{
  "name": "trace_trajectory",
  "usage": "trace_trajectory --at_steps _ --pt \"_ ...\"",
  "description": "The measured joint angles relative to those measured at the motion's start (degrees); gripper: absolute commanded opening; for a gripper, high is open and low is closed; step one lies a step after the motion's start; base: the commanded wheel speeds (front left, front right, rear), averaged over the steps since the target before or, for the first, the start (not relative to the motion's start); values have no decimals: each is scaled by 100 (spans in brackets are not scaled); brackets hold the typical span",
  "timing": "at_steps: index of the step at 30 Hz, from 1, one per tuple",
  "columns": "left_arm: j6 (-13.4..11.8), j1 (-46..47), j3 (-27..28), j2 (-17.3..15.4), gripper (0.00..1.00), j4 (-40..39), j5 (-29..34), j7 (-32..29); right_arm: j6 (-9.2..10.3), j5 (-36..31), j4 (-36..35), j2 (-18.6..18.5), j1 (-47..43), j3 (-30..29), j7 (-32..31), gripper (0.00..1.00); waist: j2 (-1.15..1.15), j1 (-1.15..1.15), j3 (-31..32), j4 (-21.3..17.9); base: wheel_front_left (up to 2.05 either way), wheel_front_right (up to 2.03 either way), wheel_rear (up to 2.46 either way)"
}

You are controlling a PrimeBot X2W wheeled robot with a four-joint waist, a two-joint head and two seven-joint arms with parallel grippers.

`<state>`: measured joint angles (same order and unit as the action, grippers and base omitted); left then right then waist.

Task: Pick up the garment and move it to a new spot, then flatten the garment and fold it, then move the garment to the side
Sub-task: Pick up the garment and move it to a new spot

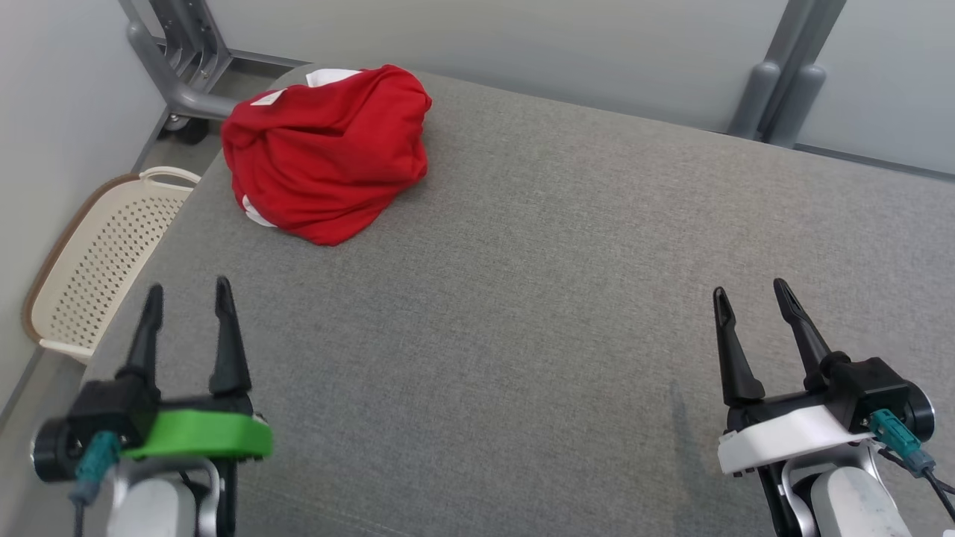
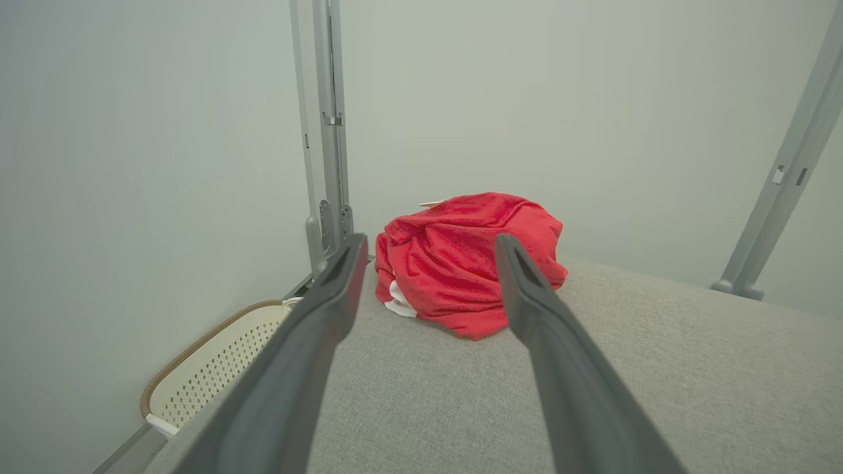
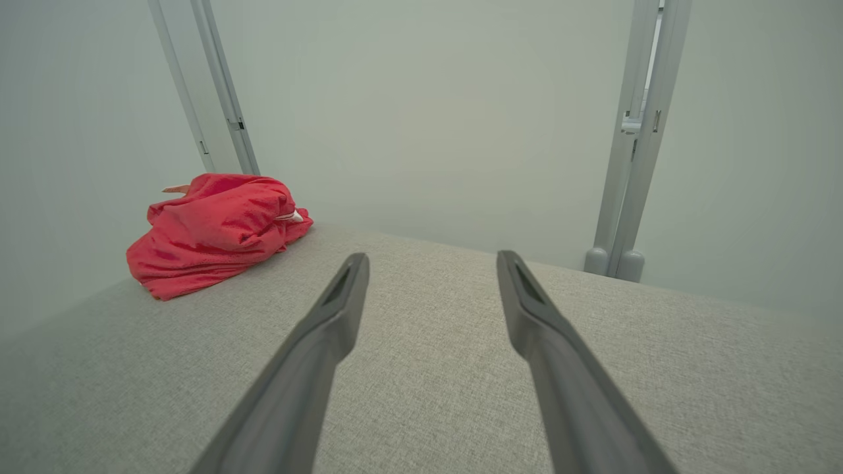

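Observation:
A red garment point(image 1: 328, 153) with white patches lies bunched in a heap at the far left corner of the grey fabric table point(image 1: 537, 298). My left gripper point(image 1: 188, 294) hovers open near the table's front left, well short of the heap, with nothing between its fingers. From the left wrist, the garment point(image 2: 464, 263) sits straight ahead beyond the open left gripper point(image 2: 428, 247). Over at the front right my right gripper point(image 1: 750, 294) is open and empty. In the right wrist view the garment point(image 3: 214, 230) lies far off to the left of the right gripper point(image 3: 431, 263).
A cream perforated basket point(image 1: 101, 261) stands on the floor beside the table's left edge, also seen as the basket point(image 2: 211, 365) in the left wrist view. Grey metal frame posts point(image 1: 780, 82) rise behind the table, with another frame base point(image 1: 183, 67) at the far left. Pale walls close the space.

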<state>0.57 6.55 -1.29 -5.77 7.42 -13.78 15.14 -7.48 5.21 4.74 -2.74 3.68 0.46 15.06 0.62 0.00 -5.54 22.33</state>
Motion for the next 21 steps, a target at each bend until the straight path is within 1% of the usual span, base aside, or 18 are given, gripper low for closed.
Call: trace_trajectory --at_steps 6,7,10,17,19,21 --pt "235 1374 33 -637 100 293 129 -423 0 -68 -103 0 31 13 0 100 0 0 -109 -226 0 0 0" --pt "235 1374 33 -637 100 293 129 -423 0 -68 -103 0 31 13 0 100 0 0 -109 -226 0 0 0" --pt "352 2063 -67 -927 100 586 257 -755 0 -89 -172 0 146 37 0 100 0 0 -226 -350 0 0 0" --pt "542 3390 -140 -1361 100 1548 172 -1360 0 -197 -331 -1 414 151 0 100 0 0 -653 -688 0 0 0" --pt "557 3677 -133 -1416 100 1861 76 -1463 0 -230 -360 0 509 171 0 100 0 0 -806 -789 0 0 0" --pt "599 3897 -88 -1407 100 2198 -165 -1591 0 -249 -371 -1 570 192 0 100 0 0 -959 -896 0 0 0"
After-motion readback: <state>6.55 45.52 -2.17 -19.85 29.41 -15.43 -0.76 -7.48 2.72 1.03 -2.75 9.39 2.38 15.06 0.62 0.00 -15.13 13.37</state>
